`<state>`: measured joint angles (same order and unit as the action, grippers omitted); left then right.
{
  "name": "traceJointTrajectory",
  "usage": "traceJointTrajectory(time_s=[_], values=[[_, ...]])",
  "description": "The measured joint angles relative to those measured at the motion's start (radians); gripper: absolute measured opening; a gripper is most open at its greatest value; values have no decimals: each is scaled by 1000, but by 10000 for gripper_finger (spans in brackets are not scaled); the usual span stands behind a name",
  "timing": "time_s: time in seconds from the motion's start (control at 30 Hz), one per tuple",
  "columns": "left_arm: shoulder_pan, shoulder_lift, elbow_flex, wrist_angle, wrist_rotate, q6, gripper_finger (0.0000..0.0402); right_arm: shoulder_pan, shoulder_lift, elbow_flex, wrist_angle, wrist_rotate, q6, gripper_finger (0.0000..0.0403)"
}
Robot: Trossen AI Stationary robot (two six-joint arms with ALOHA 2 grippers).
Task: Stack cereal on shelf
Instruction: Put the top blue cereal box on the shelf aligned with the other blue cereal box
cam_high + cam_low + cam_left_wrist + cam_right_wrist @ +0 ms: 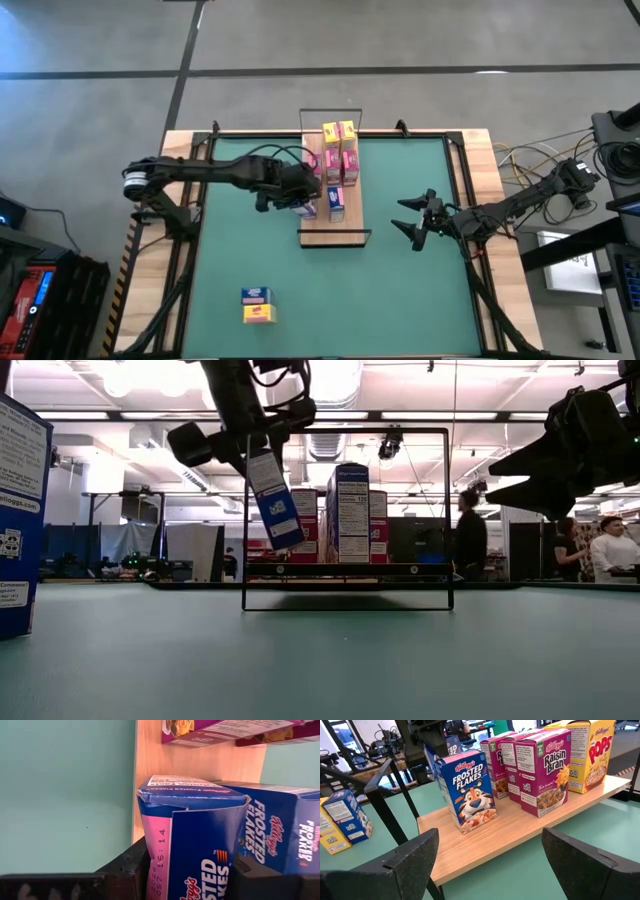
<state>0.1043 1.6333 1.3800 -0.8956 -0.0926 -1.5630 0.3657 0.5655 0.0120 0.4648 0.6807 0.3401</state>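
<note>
The left pincer (300, 197) pinches a blue cereal box (304, 208), tilted, above the shelf (335, 232) edge, beside another blue box (336, 200). The right pincer (418, 218) is spread wide, hanging over the green counter (400, 290) near the shelf.

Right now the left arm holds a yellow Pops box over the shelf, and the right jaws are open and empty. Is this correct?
Not quite. The box in the left gripper is a blue Frosted Flakes box, as the left wrist view shows. It does hang over the shelf, and the right gripper is open and empty.
</note>
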Motion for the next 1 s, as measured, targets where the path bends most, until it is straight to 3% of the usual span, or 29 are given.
traceJointTrajectory(time_s=[0.4,1.0], values=[[-10,12,0,13,0,-3,140,0,0,0,0,0,0,341],[-10,32,33,41,-1,8,274,0,0,0,-3,0,0,341]])
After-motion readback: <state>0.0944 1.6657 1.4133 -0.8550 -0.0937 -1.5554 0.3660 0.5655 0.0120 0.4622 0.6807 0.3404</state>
